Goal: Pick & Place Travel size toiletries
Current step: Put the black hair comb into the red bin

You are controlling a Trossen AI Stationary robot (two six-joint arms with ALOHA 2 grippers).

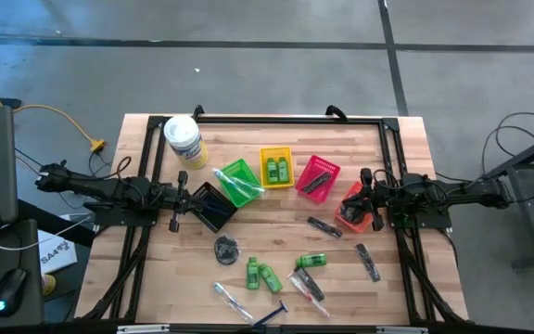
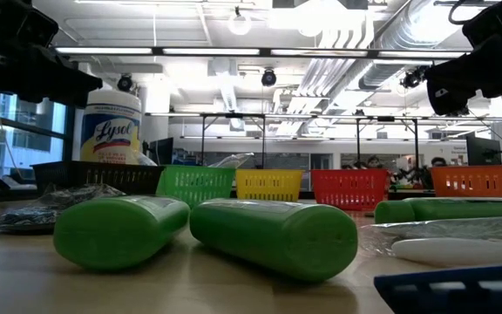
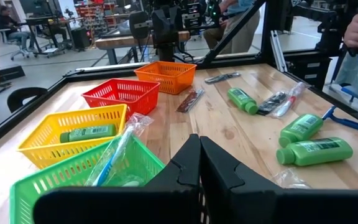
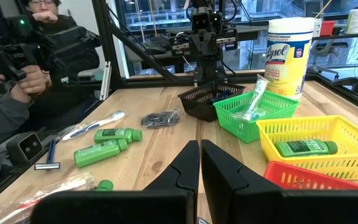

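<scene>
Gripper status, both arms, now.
Left gripper: shut, holding nothing, above the black basket.
Right gripper: shut, holding nothing, above the orange basket.

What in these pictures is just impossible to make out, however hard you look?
- What lies in the black basket: in the right wrist view only a bit of blue shows inside; in the low view its wall hides the contents.
- What the orange basket holds: in the high view the right gripper is over it.
- The label text on the green bottles: too small from above, turned away in the low view.
</scene>
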